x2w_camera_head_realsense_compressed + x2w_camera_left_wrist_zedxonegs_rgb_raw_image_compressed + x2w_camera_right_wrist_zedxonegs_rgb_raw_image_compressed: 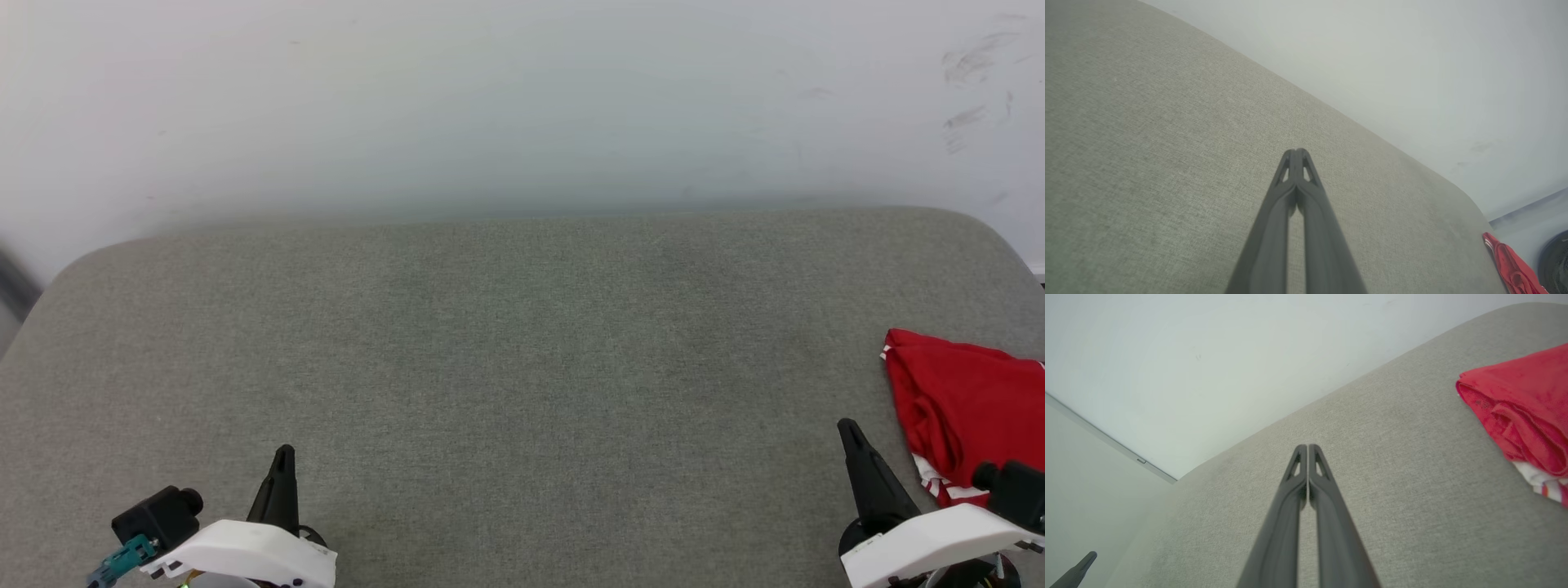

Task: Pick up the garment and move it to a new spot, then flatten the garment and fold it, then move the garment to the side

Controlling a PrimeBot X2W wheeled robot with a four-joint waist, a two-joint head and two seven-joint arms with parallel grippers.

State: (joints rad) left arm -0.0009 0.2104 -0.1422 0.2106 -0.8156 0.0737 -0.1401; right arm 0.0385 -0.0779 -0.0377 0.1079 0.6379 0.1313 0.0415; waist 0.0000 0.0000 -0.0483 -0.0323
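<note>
Both hands clenched, empty, above the desk

Left hand (283, 456) and right hand (849, 429) hold their dark fingers pressed together over the grey fabric-covered desk (522, 367). The bundled red soft jersey garment (963, 408), with white red-striped trim, lies just right of the right hand at the desk's right edge.

Garment (963, 400) clipped at frame edges.
Right part is cut off in head and right wrist views; near corner is covered by the wrist camera (1012, 488). Dark round object (1555, 261) at left wrist view's edge cannot be identified.
</note>
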